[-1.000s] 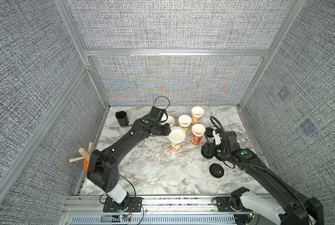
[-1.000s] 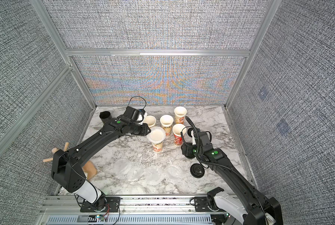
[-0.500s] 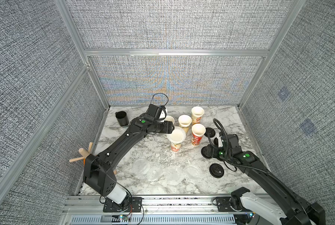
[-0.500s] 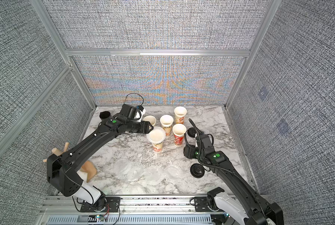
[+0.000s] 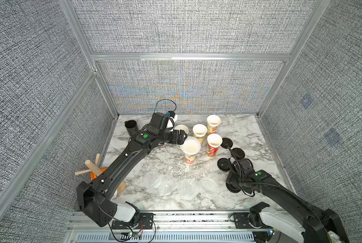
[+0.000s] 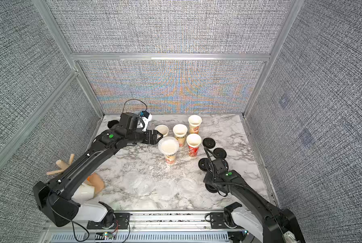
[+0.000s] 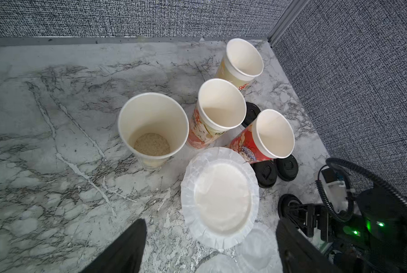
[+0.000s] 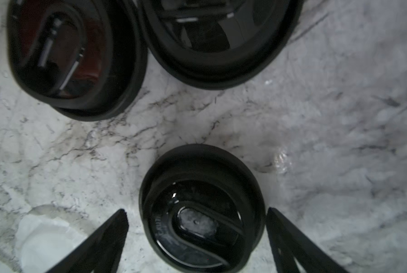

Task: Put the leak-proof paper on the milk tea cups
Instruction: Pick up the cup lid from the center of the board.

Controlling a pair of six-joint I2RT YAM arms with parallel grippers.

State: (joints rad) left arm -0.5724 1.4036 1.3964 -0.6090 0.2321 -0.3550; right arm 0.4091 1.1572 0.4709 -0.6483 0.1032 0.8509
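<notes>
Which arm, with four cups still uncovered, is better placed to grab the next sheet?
Probably right: the right gripper hangs open beside a loose sheet, though straddling a black lid; the left gripper is back by the cups.

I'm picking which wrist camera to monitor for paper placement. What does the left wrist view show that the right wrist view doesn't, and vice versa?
Only the left wrist view: the milk tea cups, four open and one capped with leak-proof paper, a grainy layer inside one open cup, and the right arm. Only the right wrist view: a close-up of one black lid between the right gripper's open jaws. Both: black lids, the marble tabletop and spare paper sheets lying on it.
</notes>
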